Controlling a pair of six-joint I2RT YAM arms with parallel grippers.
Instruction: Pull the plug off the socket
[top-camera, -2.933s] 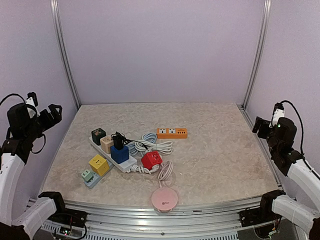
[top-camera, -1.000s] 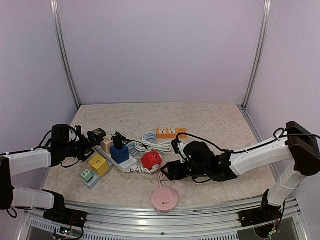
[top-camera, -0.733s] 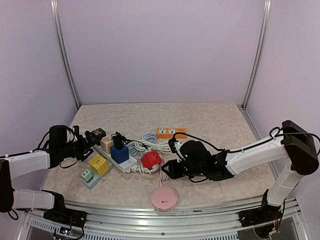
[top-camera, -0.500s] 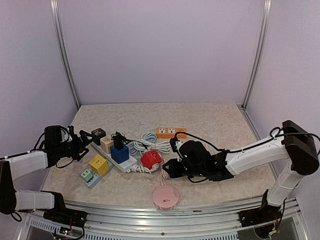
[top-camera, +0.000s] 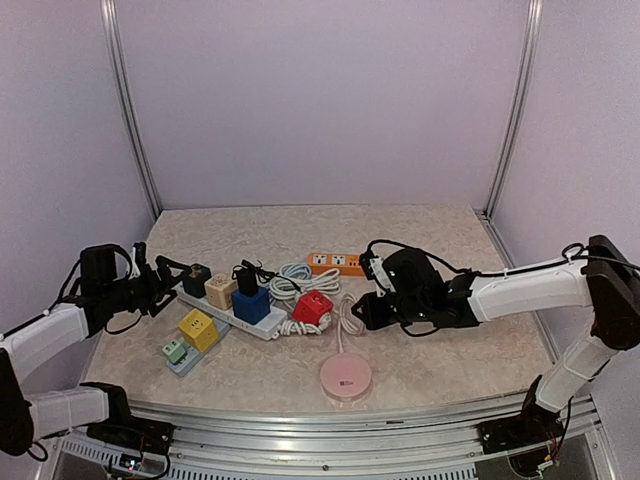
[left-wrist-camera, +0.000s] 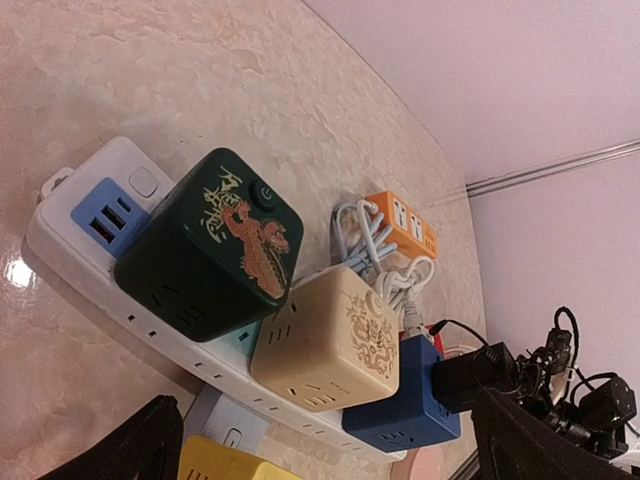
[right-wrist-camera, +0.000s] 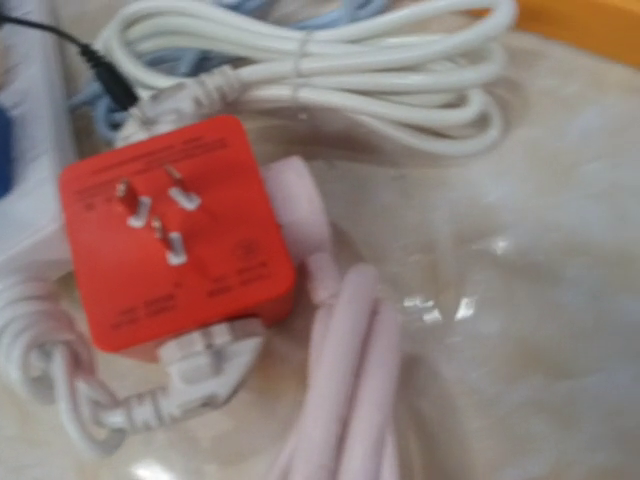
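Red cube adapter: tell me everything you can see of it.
The red cube adapter looks like glossy plastic with rounded corners. Its camera-facing side carries three metal prongs and faint moulded lettering. A pink plug sits in its right side, pink cord trailing downward in the right wrist view. A white plug meets its lower side. It rests on the marbled table, beside coiled white cables.

Your right gripper (top-camera: 366, 311) has closed on the pink cord (top-camera: 340, 338) and drawn rightward; pink round socket (top-camera: 346, 376) and red cube (top-camera: 312, 308) shifted (white strip (top-camera: 225, 312) too).
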